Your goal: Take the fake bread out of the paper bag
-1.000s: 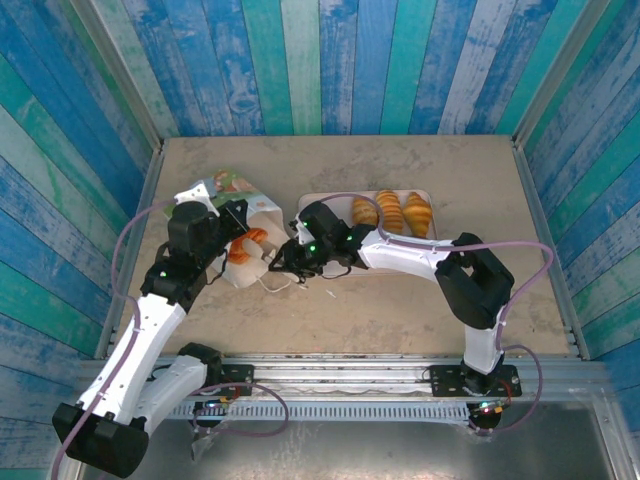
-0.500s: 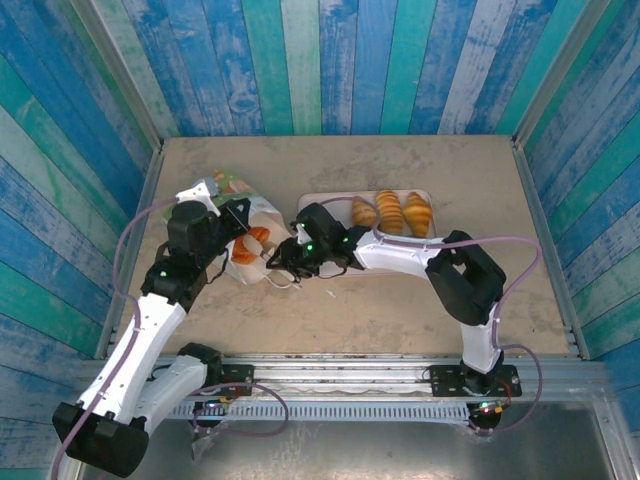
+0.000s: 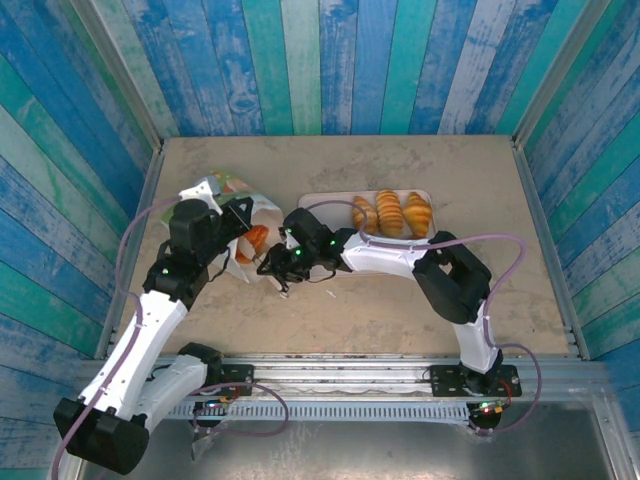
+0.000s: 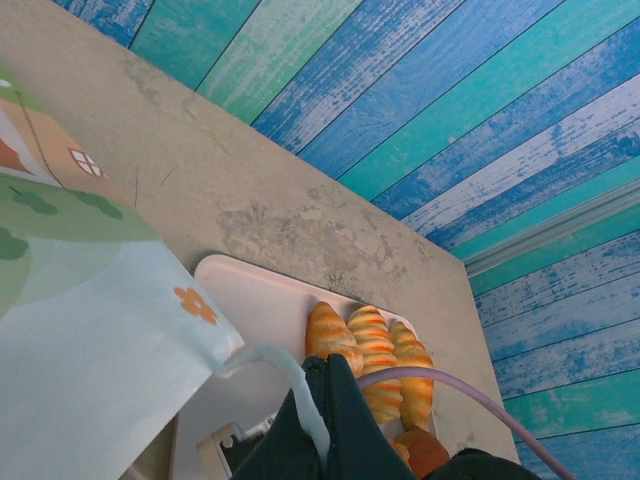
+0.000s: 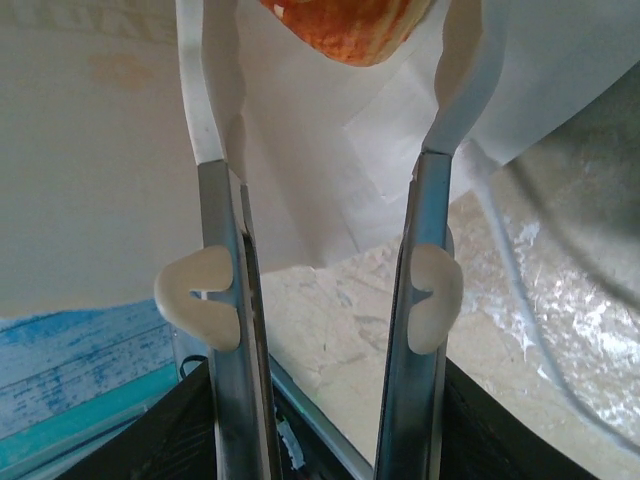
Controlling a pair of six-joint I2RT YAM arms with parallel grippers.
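Left end effector, top view: clamped at the rim of the paper bag, which lies on the tabletop just left of the tray. Right end effector sits at the bag mouth, next to an orange pastry inside. At least 4 pastries rest on the tray.

Left wrist: fingers pinched tight on the white cord handle.

Right wrist: fingers half-spread inside the bag, orange pastry between the tips. Contact unclear.

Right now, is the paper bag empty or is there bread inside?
Not empty. An orange bread sits just inside the open mouth of the paper bag. Whether more lies deeper in, I cannot tell.
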